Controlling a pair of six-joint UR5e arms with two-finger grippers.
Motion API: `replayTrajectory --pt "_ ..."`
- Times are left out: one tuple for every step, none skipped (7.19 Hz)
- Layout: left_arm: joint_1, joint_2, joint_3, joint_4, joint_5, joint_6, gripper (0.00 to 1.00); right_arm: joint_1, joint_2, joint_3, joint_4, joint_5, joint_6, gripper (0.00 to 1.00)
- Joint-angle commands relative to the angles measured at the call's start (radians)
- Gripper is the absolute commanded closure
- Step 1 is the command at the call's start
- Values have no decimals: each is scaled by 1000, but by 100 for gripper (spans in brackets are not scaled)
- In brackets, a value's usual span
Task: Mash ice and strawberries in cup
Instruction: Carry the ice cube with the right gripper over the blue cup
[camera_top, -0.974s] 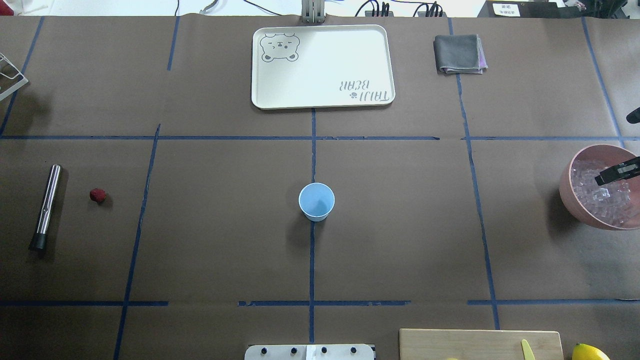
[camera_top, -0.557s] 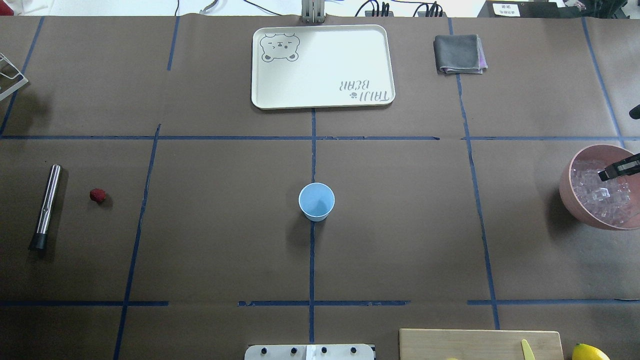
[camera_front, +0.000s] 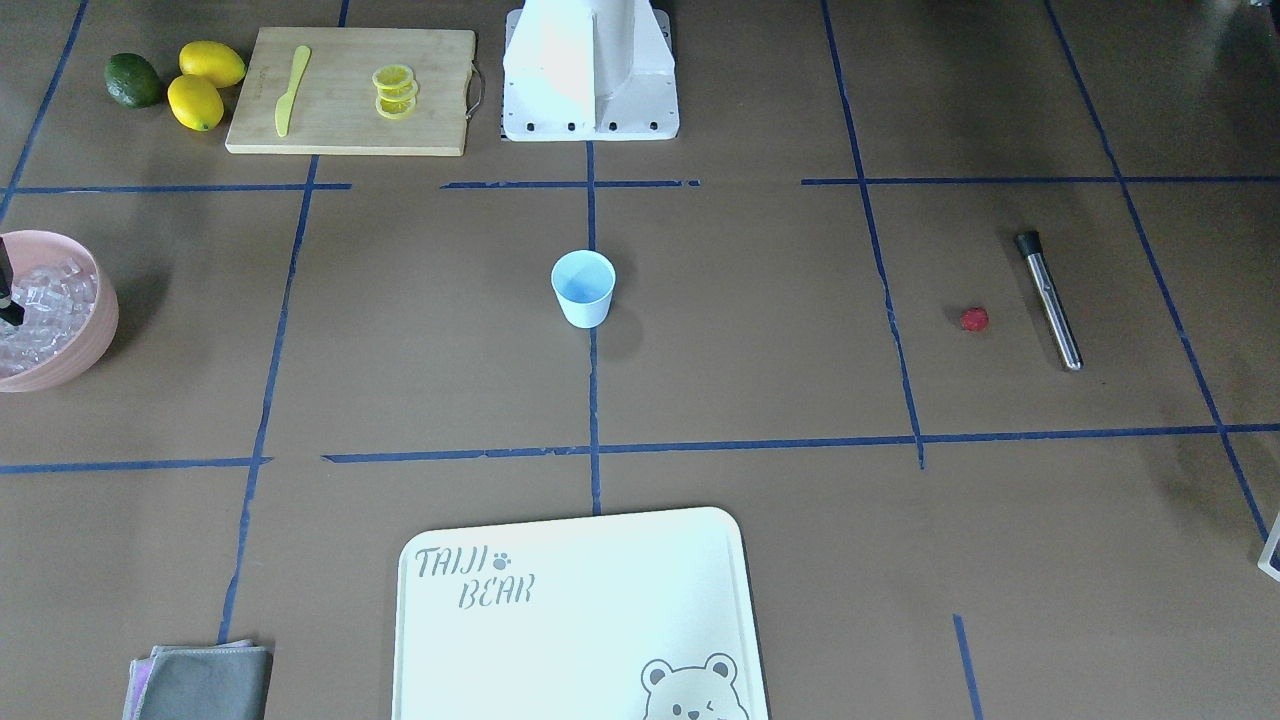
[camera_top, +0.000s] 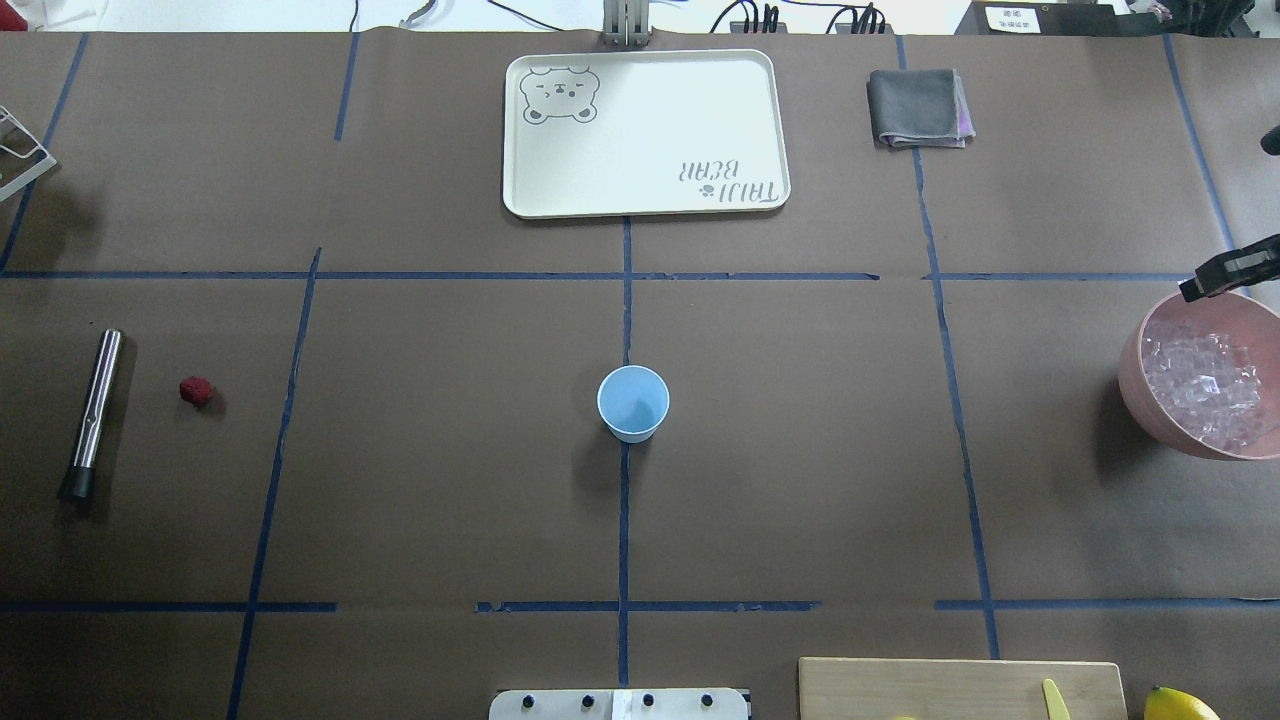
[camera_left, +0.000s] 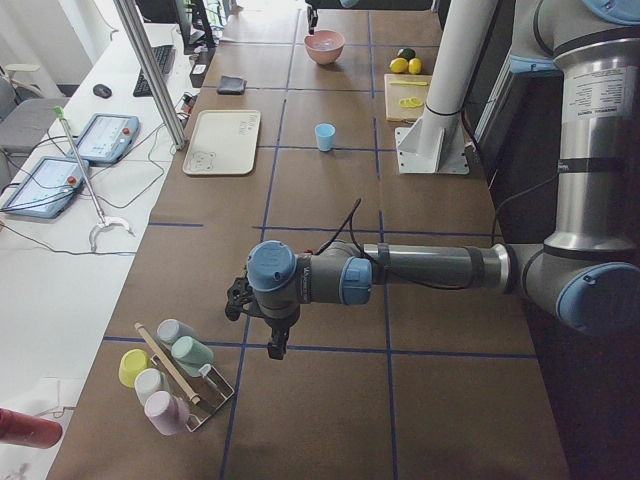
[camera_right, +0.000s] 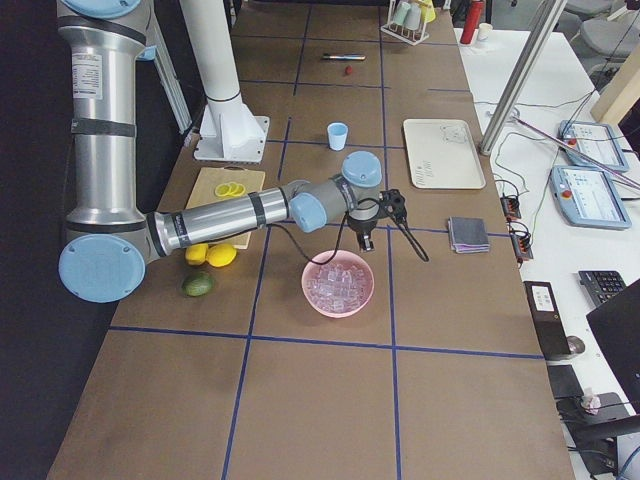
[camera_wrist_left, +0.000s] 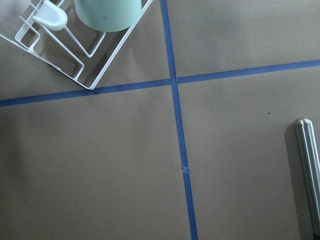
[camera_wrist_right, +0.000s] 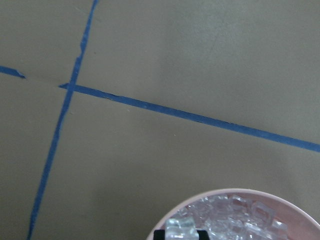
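Note:
The pale-blue cup (camera_top: 633, 402) stands upright at the table's middle, also in the front view (camera_front: 583, 288). The red strawberry (camera_top: 196, 391) lies at the left beside a steel muddler (camera_top: 92, 415). Ice (camera_top: 1205, 385) fills the pink bowl (camera_top: 1135, 385) at the right edge. My right gripper (camera_wrist_right: 181, 235) hangs above the bowl's far rim, its fingers (camera_top: 1225, 272) close together with a clear ice cube (camera_wrist_right: 180, 229) between them. My left gripper (camera_left: 272, 345) hangs over the table's left end, near the muddler (camera_wrist_left: 310, 170). I cannot tell whether it is open or shut.
A white bear tray (camera_top: 645, 130) and a grey folded cloth (camera_top: 918, 107) lie at the far side. A cutting board (camera_front: 350, 90) with lemon slices and a yellow knife, lemons (camera_front: 205, 85) and an avocado sit beside the robot's base. A rack of cups (camera_left: 175, 365) stands at the left end.
My right gripper has risen out of the ice bowl and moved toward the bowl's far rim. The cup, strawberry and muddler have not moved.

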Motion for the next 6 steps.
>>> replayTrajectory --pt "0 0 -1 0 -2 0 0 -102 117 79 -96 -13 207 99" --pt "0 -1 -2 0 -2 0 0 -186 198 84 -100 -56 325 99" --pt "0 -1 -2 0 -3 0 0 -307 294 84 -143 -131 483 99" --pt "0 0 -2 0 -3 0 0 -434 412 82 -228 -241 623 99" --pt "1 -1 -1 0 -2 0 0 -544 503 74 -303 -333 703 99" --pt "0 0 -2 0 -5 0 0 -614 595 59 -385 -402 780 99"
